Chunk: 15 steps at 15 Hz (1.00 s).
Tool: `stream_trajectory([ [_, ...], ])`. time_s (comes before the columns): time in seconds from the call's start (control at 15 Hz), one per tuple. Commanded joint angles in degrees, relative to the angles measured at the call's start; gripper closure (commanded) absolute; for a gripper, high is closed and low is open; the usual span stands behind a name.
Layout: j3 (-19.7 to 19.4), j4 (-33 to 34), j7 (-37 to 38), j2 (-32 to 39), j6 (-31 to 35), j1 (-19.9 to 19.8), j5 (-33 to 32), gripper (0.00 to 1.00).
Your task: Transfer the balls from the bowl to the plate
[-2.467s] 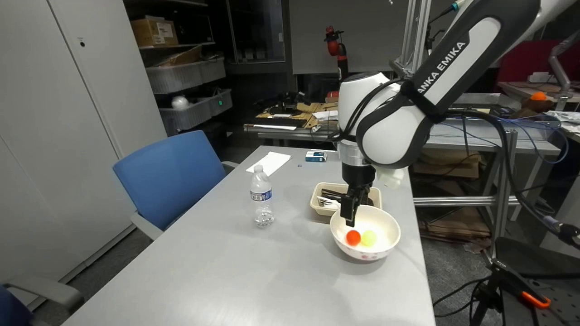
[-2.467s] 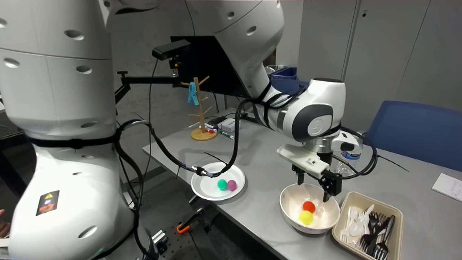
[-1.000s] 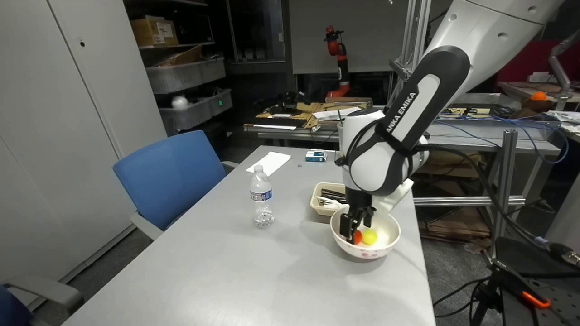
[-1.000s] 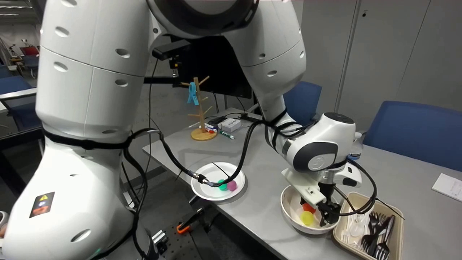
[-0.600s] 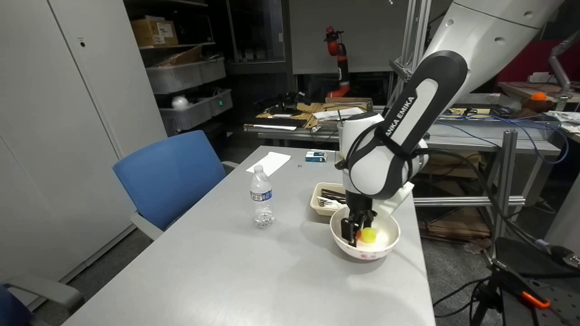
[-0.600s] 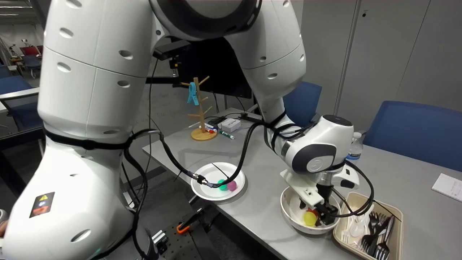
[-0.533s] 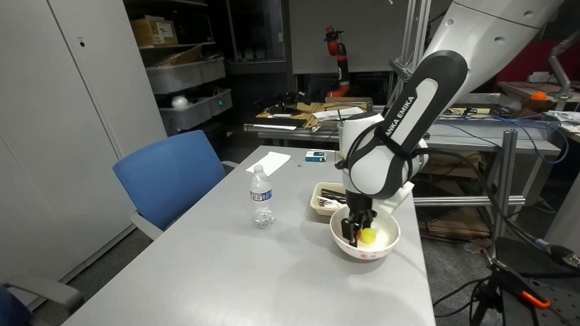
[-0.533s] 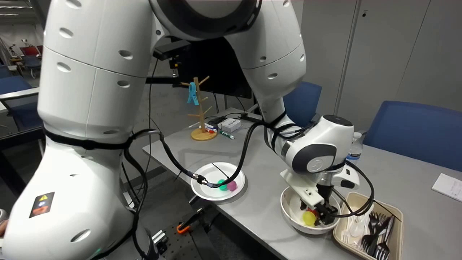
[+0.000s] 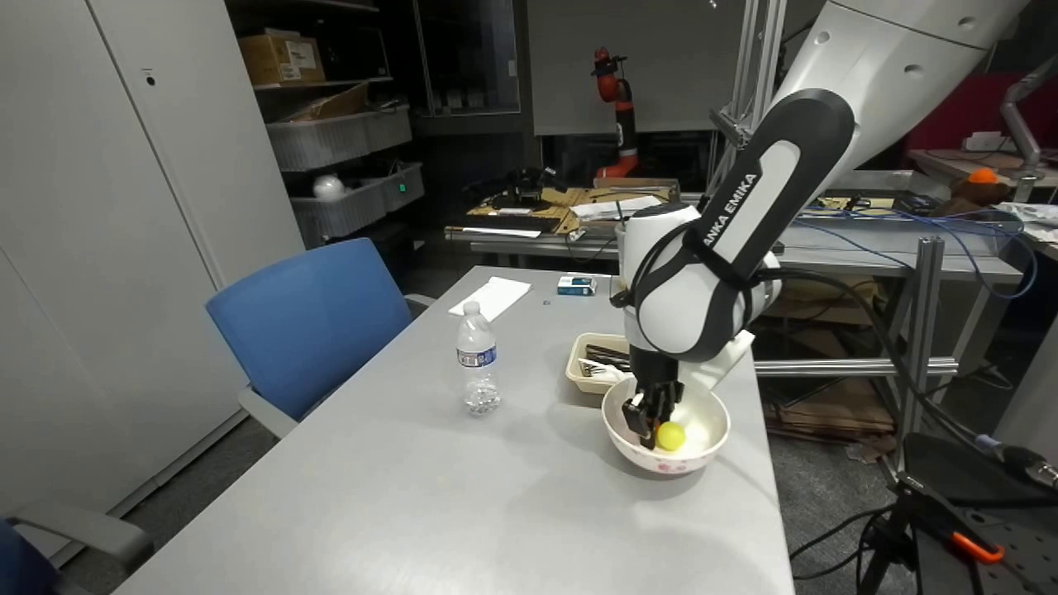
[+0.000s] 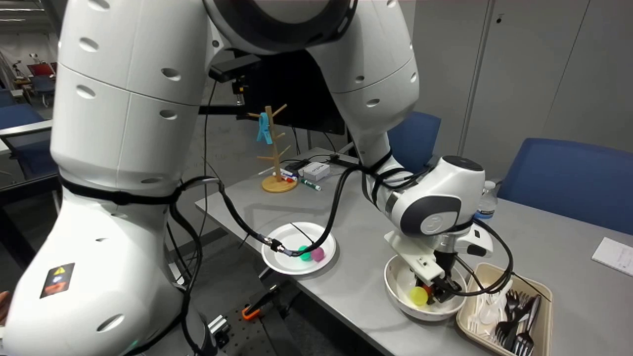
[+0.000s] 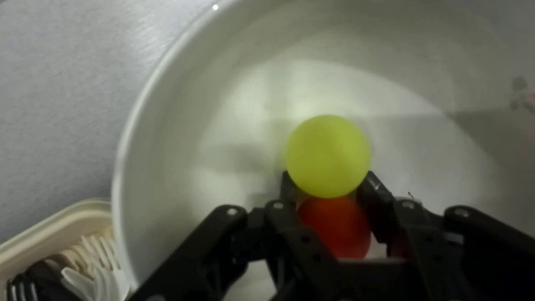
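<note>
The white bowl (image 9: pixel 716 434) holds a yellow ball (image 11: pixel 328 155) and a red ball (image 11: pixel 336 228). My gripper (image 11: pixel 329 182) reaches down inside this bowl, and its fingers (image 11: pixel 373 196) press on both sides of the red ball. Right at the fingertips, in front of the red ball, lies the yellow ball, touching or nearly touching both tips. In both exterior views the gripper mostly hides the red ball. The white plate (image 10: pixel 281 261) carries a green ball (image 10: pixel 303 255), partly behind a cable, and a magenta ball (image 10: pixel 318 254).
A beige tray (image 10: pixel 543 301) of plastic cutlery stands close beside the bowl. A water bottle (image 9: pixel 477 364) stands on the table. The arm's black cable (image 10: pixel 336 207) hangs across the plate. A wooden stand (image 10: pixel 275 163), markers and a small box (image 10: pixel 315 171) sit farther back.
My gripper has come down into the bowl and its jaws have drawn together from wide open onto the red ball. The yellow ball has shifted slightly in the bowl.
</note>
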Motion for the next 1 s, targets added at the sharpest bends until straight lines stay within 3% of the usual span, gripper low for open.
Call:
stream_trajectory([
  [0.0,0.9,-1.1,-0.2,-0.8,1.3,-0.7,1.0,0.84],
  [0.4,-0.9,-5.0,0.8,-4.9,-0.4,0.8,-1.2,0.84],
  [0.93,-1.7,-11.5,0.5,-15.4,-4.8,1.5,-5.9,0.84],
])
